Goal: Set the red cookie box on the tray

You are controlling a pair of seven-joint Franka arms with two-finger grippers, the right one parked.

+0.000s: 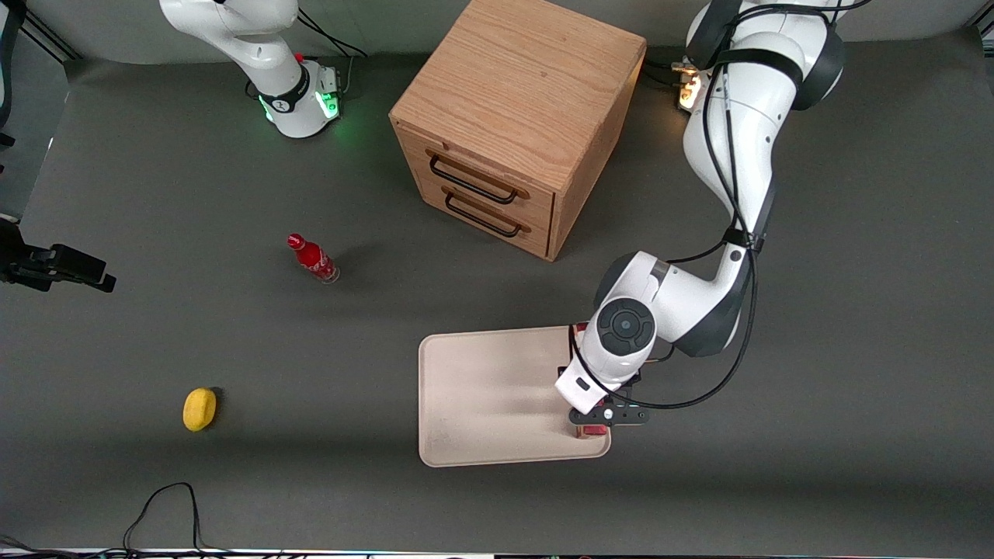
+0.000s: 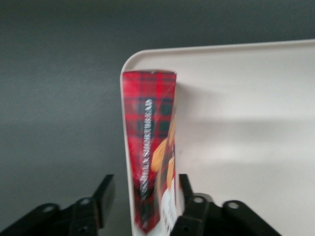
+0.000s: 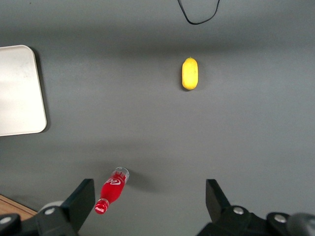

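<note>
The red cookie box (image 2: 150, 147), dark-red tartan with cookie pictures, lies on its narrow side along the edge of the cream-white tray (image 2: 246, 123), near a rounded corner. In the front view only small red bits of the box (image 1: 594, 429) show past the arm's hand, at the near corner and the far edge of the tray (image 1: 481, 388) on the working arm's side. My left gripper (image 2: 145, 191) straddles the box's middle part. One finger (image 2: 106, 194) stands apart from the box with a gap; the other finger (image 2: 184, 189) is close against it. In the front view the gripper (image 1: 602, 423) is over that side of the tray.
A wooden drawer cabinet (image 1: 520, 116) stands farther from the camera than the tray. A small red bottle (image 1: 313, 259) and a yellow object (image 1: 199, 408) lie toward the parked arm's end. A black cable (image 1: 163, 505) lies near the table's front edge.
</note>
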